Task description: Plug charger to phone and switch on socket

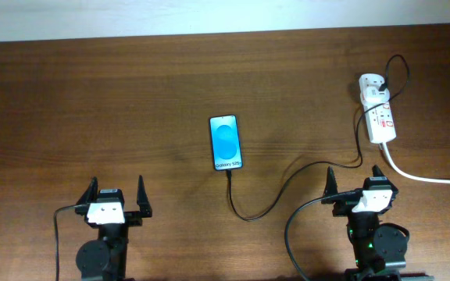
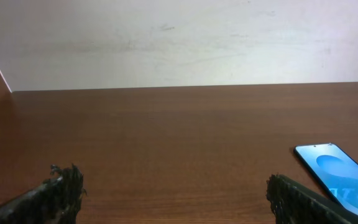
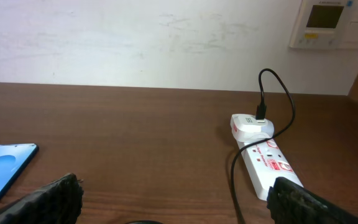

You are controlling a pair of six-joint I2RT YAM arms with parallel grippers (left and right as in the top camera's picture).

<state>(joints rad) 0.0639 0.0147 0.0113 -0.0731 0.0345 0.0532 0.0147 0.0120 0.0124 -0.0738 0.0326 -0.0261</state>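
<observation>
The phone (image 1: 226, 143) lies face up mid-table with its blue screen lit; its corner shows in the left wrist view (image 2: 344, 176) and right wrist view (image 3: 2, 171). The thin black charger cable (image 1: 287, 187) runs from the phone's near end, where its tip sits, in a loop to a white adapter on the socket (image 1: 378, 117). The white power strip also shows in the right wrist view (image 3: 267, 162). My left gripper (image 1: 116, 200) is open and empty near the front edge. My right gripper (image 1: 356, 187) is open and empty, near the cable.
A thick white cord (image 1: 428, 178) runs from the socket off the right edge. A white wall panel (image 3: 328, 23) hangs behind the table. Bare brown tabletop (image 1: 92, 101) lies left of the phone.
</observation>
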